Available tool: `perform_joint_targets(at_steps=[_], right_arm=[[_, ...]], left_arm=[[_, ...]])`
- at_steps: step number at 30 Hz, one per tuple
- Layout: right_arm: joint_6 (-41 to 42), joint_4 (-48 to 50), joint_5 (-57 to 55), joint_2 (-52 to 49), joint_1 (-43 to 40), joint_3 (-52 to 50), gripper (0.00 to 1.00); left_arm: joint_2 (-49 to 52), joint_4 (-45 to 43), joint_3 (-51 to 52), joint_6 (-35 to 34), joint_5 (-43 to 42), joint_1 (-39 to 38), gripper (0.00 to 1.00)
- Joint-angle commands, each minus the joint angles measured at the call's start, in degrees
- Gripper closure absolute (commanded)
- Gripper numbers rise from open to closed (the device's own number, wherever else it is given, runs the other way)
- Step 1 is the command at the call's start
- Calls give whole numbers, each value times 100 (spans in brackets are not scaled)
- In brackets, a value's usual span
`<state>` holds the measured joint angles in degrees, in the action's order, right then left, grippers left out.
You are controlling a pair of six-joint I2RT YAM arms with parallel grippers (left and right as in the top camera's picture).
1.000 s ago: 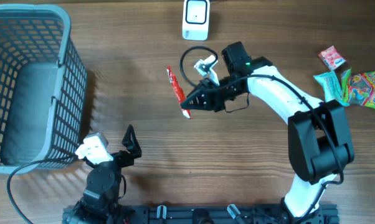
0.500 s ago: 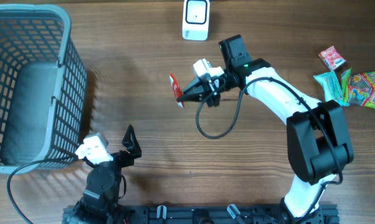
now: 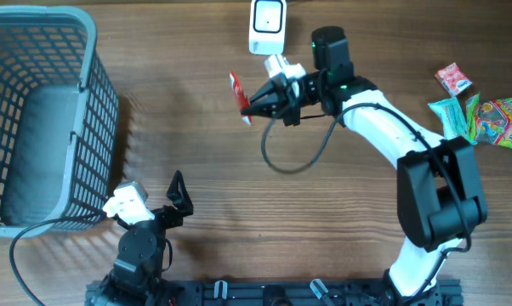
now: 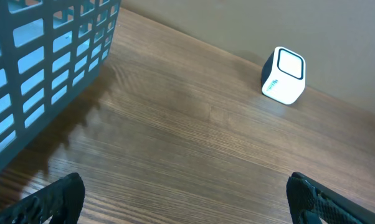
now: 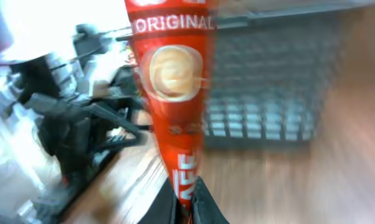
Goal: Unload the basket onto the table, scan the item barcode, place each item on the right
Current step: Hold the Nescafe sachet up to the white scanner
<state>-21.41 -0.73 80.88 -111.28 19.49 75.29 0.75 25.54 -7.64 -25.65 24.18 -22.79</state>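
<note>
A grey mesh basket (image 3: 35,119) fills the table's left side. Beside it the left gripper (image 3: 178,197) rests near the front edge with its fingers (image 4: 56,196) spread wide, holding nothing. It sits well apart from the action.

At centre, the right gripper (image 3: 254,104) is pinched tight on one end of a slim red sachet (image 3: 239,95), which it appears to hold clear of the wood. The sachet's long axis runs roughly front to back, tilted slightly. Its free end points toward the far edge, and the word "ORIGINAL" shows in the right wrist view (image 5: 172,93).

The white scanner (image 3: 267,25) stands near the far edge, just beyond and a little right of the sachet's free end. Sachet and scanner are close but not touching. The right arm is plainly the nearer one, and the scan likely turns on swinging the sachet's printed side over the scanner's window.

At far right, a cluster of bright snack packets (image 3: 486,115) waits.
</note>
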Motion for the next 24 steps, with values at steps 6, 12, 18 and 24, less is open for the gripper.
perform_joint_targets(at_steps=[6, 12, 18, 24], right_arm=[[4690, -479, -5731, 83, 59, 81, 95], [4564, -863, -7860, -579, 485, 1272, 95], [4712, -2450, -7661, -2468, 476, 3989, 95], [4903, -2573, -7639, -2800, 396, 4129, 95]], left_arm=[[-39, -17, 24, -33, 35, -20, 0], [-39, -20, 24, -33, 35, -20, 0], [-39, -17, 24, -33, 35, -20, 0], [-39, -17, 24, -33, 35, -20, 0]])
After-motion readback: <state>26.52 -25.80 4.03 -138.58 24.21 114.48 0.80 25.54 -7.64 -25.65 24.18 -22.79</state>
